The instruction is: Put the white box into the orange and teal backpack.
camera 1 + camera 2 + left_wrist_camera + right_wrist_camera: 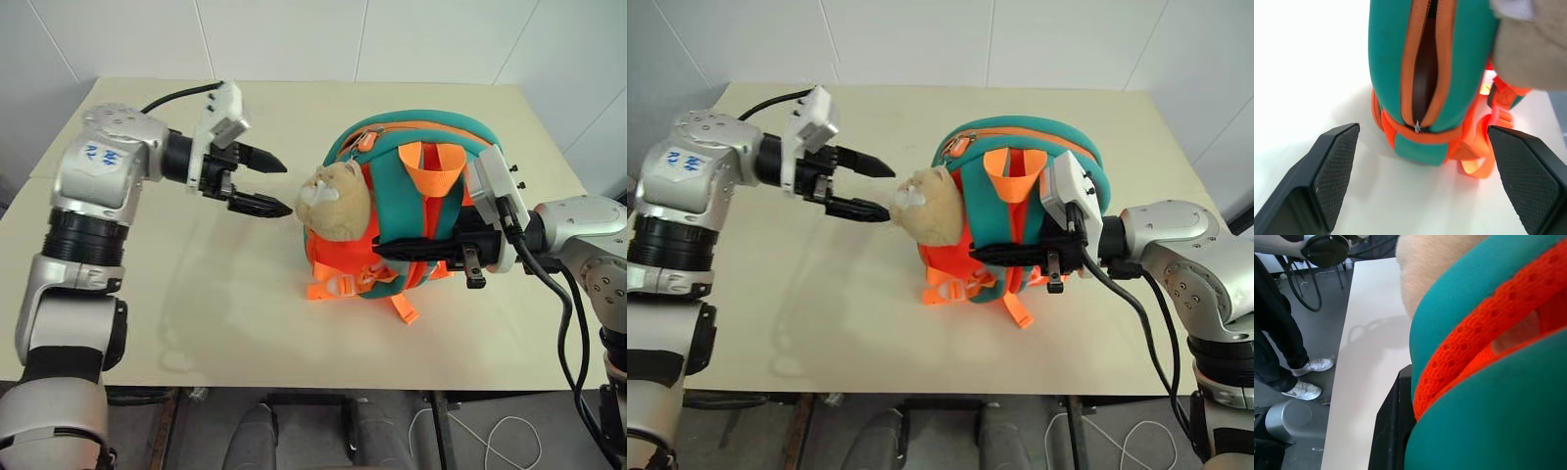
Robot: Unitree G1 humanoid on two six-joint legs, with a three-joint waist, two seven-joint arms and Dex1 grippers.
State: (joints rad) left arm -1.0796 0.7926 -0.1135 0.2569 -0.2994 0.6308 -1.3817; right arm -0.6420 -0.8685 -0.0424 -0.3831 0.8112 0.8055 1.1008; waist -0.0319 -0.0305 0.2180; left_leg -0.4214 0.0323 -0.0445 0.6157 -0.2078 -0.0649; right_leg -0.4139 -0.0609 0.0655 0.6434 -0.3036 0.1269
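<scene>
The orange and teal backpack stands on the table right of centre, its tan plush animal facing my left arm. My left gripper hovers open just left of the plush, with nothing between its fingers. In the left wrist view the backpack's orange zipper opening gapes a little, dark inside. My right gripper reaches across the backpack's strap side and is shut on a teal strap. The white box is out of view.
The cream table has bare room to the left and in front of the backpack. Its front edge runs close below the backpack. A person's legs and white sneakers stand on the floor beside the table.
</scene>
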